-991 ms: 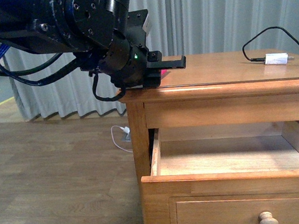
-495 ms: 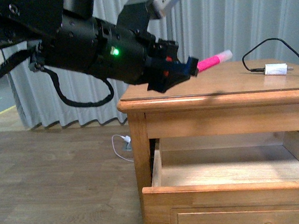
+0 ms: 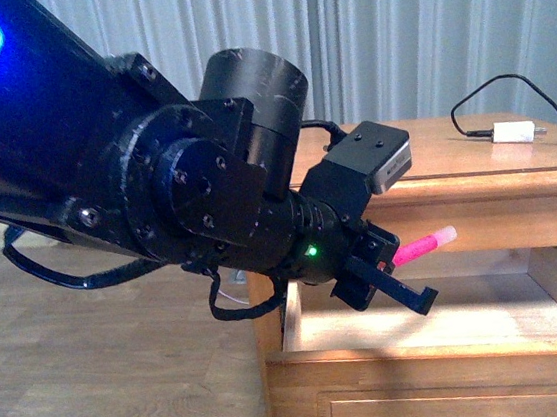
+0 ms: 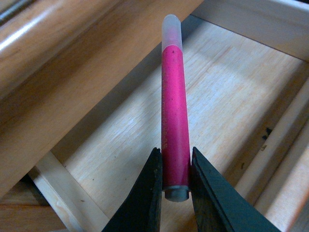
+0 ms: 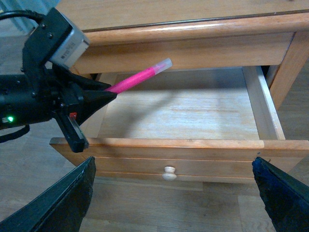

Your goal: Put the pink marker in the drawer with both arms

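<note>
The pink marker (image 3: 426, 245) sticks out white end first, with my left gripper (image 3: 405, 273) shut on its other end. It hangs tilted over the open drawer (image 3: 426, 358), just below the nightstand's top edge. In the left wrist view the two black fingers (image 4: 155, 193) pinch the marker (image 4: 175, 111) above the bare drawer floor (image 4: 231, 96). From the right wrist I see the marker (image 5: 137, 78) and left gripper (image 5: 104, 96) above the drawer's left part (image 5: 169, 143). My right gripper (image 5: 173, 166) stands wide open in front of the drawer's knob (image 5: 169, 173), holding nothing.
A white charger plug (image 3: 513, 131) with a black cable lies on the nightstand top (image 3: 453, 153). Grey curtains (image 3: 418, 21) hang behind. My bulky left arm (image 3: 155, 182) fills the left of the front view, over wooden flooring (image 3: 108, 389).
My left gripper lifted the pink marker off the nightstand top, then swung down and forward. It now holds the marker over the open drawer.
</note>
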You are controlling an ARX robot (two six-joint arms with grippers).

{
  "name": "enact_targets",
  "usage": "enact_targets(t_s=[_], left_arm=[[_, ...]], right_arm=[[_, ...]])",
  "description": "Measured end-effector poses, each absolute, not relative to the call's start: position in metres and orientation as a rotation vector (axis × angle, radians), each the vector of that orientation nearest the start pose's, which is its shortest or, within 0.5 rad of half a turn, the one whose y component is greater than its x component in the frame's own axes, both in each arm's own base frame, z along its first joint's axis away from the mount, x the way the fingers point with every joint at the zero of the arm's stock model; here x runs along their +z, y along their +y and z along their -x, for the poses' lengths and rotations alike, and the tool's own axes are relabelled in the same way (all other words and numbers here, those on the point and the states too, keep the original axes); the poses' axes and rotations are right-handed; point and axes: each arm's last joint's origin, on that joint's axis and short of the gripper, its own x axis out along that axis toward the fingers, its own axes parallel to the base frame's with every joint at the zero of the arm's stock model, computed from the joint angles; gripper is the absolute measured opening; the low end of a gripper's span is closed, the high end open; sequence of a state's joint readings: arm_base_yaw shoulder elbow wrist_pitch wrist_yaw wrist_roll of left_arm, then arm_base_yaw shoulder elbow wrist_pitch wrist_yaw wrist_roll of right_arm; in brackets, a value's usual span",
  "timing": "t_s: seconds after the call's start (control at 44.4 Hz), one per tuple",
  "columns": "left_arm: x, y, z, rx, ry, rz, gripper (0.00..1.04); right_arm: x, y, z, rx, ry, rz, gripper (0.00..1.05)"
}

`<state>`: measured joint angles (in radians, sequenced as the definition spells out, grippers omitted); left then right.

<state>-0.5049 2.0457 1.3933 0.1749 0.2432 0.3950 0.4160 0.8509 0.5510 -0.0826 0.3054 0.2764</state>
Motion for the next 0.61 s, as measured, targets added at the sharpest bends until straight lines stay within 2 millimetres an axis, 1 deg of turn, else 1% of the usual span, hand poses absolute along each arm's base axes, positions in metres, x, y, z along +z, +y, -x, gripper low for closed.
enact_targets(t_s=[0.135,0.225,0.27,0.293,0.383,0.428,0.518,0.563,0.608], left_arm=[[0.184,-0.233,-0.399,-0.800,0.333,-0.438,0.14],[0.182,-0.235,-0.400,-0.796,0.330,-0.436,0.15],[0.182,-0.236,-0.400,-0.796,0.327,-0.435,0.23],[0.182,-0.236,-0.400,-0.797,0.327,-0.434,0.24],[0.182,-0.236,-0.401,-0.782,0.325,-0.427,0.43],[0.183,-0.235,-0.401,-0.757,0.333,-0.419,0.50],[0.186,-0.232,-0.401,-0.705,0.358,-0.401,0.61],[0.189,-0.228,-0.402,-0.668,0.366,-0.382,0.68],[0.193,-0.225,-0.402,-0.652,0.361,-0.370,0.72]], right_arm=[[0.251,0.067,-0.174,0.059,0.369,-0.138,0.96],[0.251,0.067,-0.174,0.059,0.369,-0.138,0.96],[0.251,0.067,-0.174,0.059,0.369,-0.138,0.96],[0.251,0.067,-0.174,0.059,0.369,-0.138,0.96],[0.251,0.067,-0.174,0.059,0.369,-0.138,0.96],[0.251,0.067,-0.174,0.059,0.369,-0.138,0.96],[0.251,0.067,-0.174,0.059,0.369,-0.138,0.96],[0.251,0.067,-0.174,0.059,0.369,-0.138,0.96],[0.251,0.067,-0.174,0.059,0.369,-0.138,0.96]])
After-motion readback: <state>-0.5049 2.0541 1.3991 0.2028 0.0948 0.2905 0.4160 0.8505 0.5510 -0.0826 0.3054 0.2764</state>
